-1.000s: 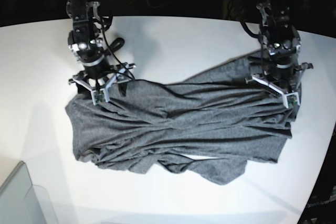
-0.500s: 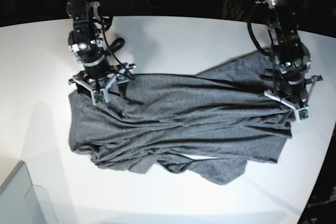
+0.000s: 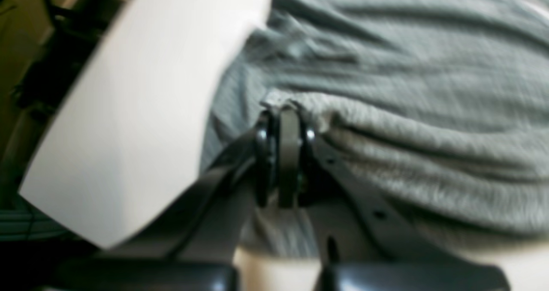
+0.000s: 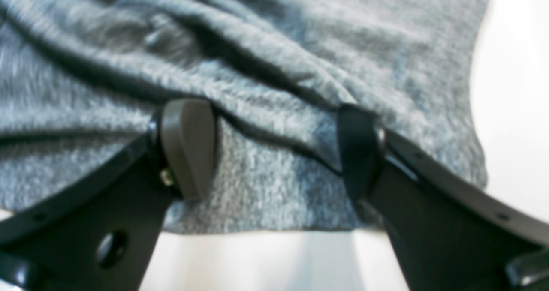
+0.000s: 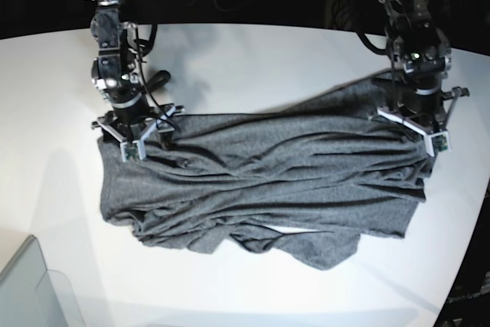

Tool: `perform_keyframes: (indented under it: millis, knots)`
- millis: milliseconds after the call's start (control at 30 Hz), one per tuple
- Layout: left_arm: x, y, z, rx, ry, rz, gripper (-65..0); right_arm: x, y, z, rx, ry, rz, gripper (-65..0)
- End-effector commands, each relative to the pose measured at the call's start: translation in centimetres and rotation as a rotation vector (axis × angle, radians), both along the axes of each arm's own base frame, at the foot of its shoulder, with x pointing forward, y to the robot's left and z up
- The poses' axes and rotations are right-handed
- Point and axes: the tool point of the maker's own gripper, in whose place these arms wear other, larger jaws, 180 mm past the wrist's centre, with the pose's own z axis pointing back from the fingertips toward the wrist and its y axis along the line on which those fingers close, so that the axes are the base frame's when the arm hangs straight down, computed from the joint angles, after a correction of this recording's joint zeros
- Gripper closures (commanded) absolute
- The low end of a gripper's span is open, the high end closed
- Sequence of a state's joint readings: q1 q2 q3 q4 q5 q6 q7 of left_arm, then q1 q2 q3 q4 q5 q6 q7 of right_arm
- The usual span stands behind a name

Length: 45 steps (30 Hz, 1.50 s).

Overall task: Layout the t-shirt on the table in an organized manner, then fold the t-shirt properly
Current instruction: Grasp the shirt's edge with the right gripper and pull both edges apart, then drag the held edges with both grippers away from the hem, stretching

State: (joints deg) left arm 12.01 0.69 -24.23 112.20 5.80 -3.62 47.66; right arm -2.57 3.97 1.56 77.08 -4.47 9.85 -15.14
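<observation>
so the t-shirt (image 5: 264,181) is lying crumpled across the middle of the white table (image 5: 245,59), long axis running left to right, loads of wrinkles running that way too, and a loose flap sticking out on the near side.

the left gripper (image 3: 283,154) is at the right end of the shirt in the base view, and its wrist cam shows the jaws pressed together with a little ridge of grey knit pinched between them, right by the table's curved edge. the right gripper (image 4: 274,149) is over at the shirt's far left corner, jaws spread wide and straddling the hem. 1 dark pad sits either side of a fold, and the cloth runs off beyond the fingertips. i can't tell whether the tips are actually pressing the fabric or just hovering on it, it's a bit blurry.

my guess is they're in the spreading-out stage, nowhere near folding yet. the thing that matters is that the 2 grippers sit at opposite ends of the long axis, so once the right 1 closes on that corner, pulling them apart should flatten the wrinkles. the near edge is the messiest bit and neither arm is close to it.
</observation>
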Motion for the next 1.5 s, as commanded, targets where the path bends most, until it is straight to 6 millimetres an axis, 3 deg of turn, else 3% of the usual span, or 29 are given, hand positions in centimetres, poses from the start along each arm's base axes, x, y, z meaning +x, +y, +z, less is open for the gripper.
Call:
perform_keyframes:
  millis: [0, 67, 267, 567, 700, 900, 1167, 1267, 1467]
  knots:
    - [0.2, -0.4, 1.2, 0.012, -0.025, -0.020, -0.2, -0.1, -1.2, 0.0, -0.036, 0.016, -0.015, -45.1]
    - [-1.2, -1.4, -0.2, -0.006, 0.070, -0.063, -0.2, -0.3, -2.7, 0.0, -0.060, 0.018, -0.028, -45.1]
    - [-5.6, -1.0, -3.4, -0.036, 0.274, -0.079, -0.1, -0.9, -4.6, -0.2, -0.105, 0.034, -0.029, -45.1]
    - [-10.2, 2.9, -4.4, 0.020, 0.492, -0.088, -0.1, -0.5, -6.4, 0.5, -0.149, 0.022, -0.027, -45.1]
    - [-11.4, 3.1, -4.8, 0.037, 0.592, -0.131, -0.1, 0.2, -6.2, 1.0, -0.145, 0.007, -0.029, -45.1]
    - [-11.5, 3.2, -4.7, 0.042, 0.649, -0.139, -0.1, 0.2, -5.5, 0.9, -0.128, 0.006, -0.030, -45.1]
    - [-8.8, 4.0, -3.9, 0.072, 0.543, -0.164, -1.0, 0.1, -5.2, 0.6, -0.120, 0.012, -0.031, -45.1]
    - [-8.6, 4.0, -4.0, 0.071, 0.543, -0.164, -8.8, 0.1, -5.2, 0.7, -0.120, 0.010, -0.031, -45.1]
    - [-8.5, 5.2, -4.0, 0.113, 0.582, -0.122, -37.9, 0.3, -5.4, 0.8, -0.123, 0.006, -0.031, -45.1]
